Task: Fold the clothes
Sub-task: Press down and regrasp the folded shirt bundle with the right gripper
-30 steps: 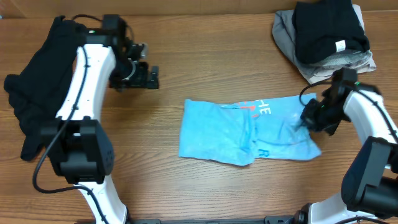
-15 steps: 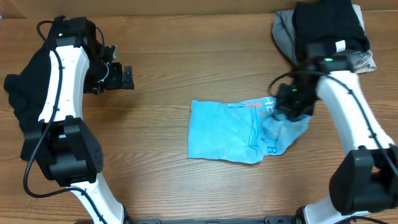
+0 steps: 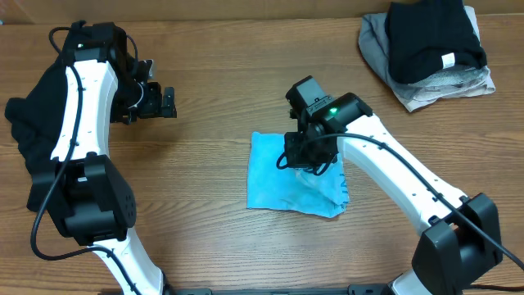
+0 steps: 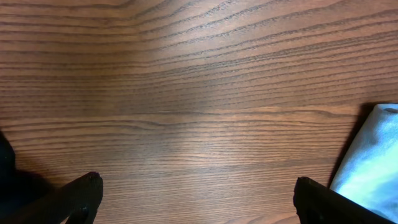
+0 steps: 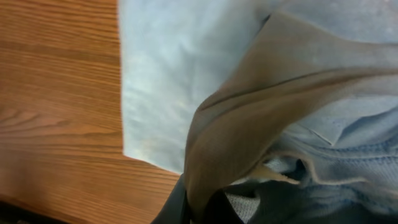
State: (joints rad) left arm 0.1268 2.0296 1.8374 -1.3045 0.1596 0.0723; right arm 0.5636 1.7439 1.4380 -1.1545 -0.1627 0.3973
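The T-shirt (image 3: 282, 184) lies in the middle of the worktop (image 3: 246, 65), with the right hand (image 3: 304, 160) over its 1 o'clock corner. A stack of garments (image 3: 426, 49) sits at 2 o'clock by the far edge — well apart. At 9 o'clock a garment heap (image 3: 29, 139) lies at the worktop's edge; the left hand (image 3: 166, 102) hangs at 10 o'clock.

Robotics lab setting: a wood-grain table (image 3: 237, 57) carries a white-and-black left robot arm (image 3: 82, 106) and right robot arm (image 3: 401, 176), black cables (image 3: 34, 228) exposed.
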